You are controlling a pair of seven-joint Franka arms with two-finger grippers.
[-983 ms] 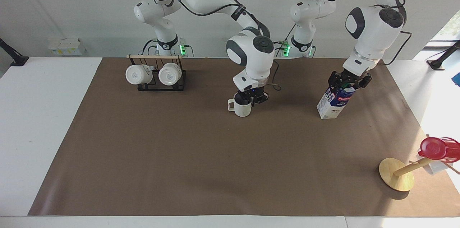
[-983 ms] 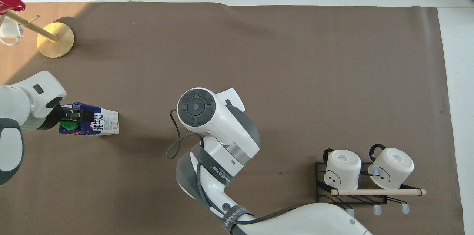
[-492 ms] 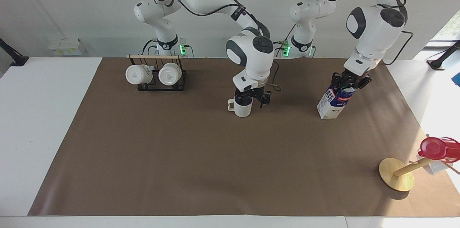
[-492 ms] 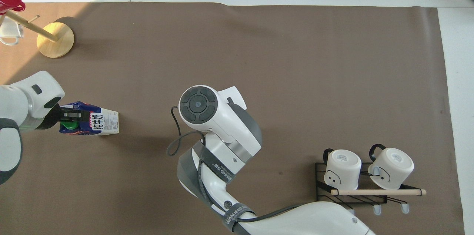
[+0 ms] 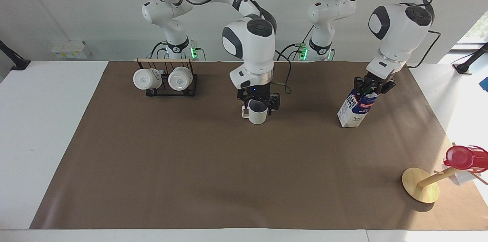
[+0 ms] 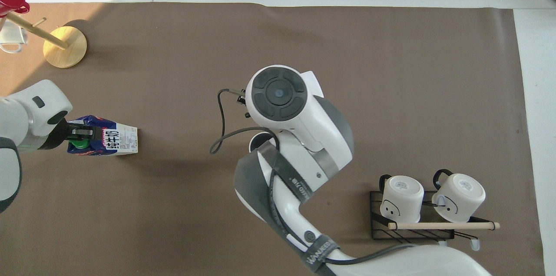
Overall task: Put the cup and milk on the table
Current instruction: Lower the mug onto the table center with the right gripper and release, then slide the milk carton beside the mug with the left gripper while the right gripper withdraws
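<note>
The cup (image 5: 257, 116) stands upright on the table's (image 5: 45, 127) brown paper, about midway along it. The right gripper (image 5: 258, 101) hangs just over the cup, its jaws spread wide and holding nothing. Toward the left arm's end from the cup, the milk (image 5: 356, 109) stands upright on the paper, the left gripper's (image 5: 370, 86) jaws pinched narrow on its top.

Open paper (image 5: 228, 173) between cup (image 5: 257, 115) and milk (image 5: 354, 110)
</note>
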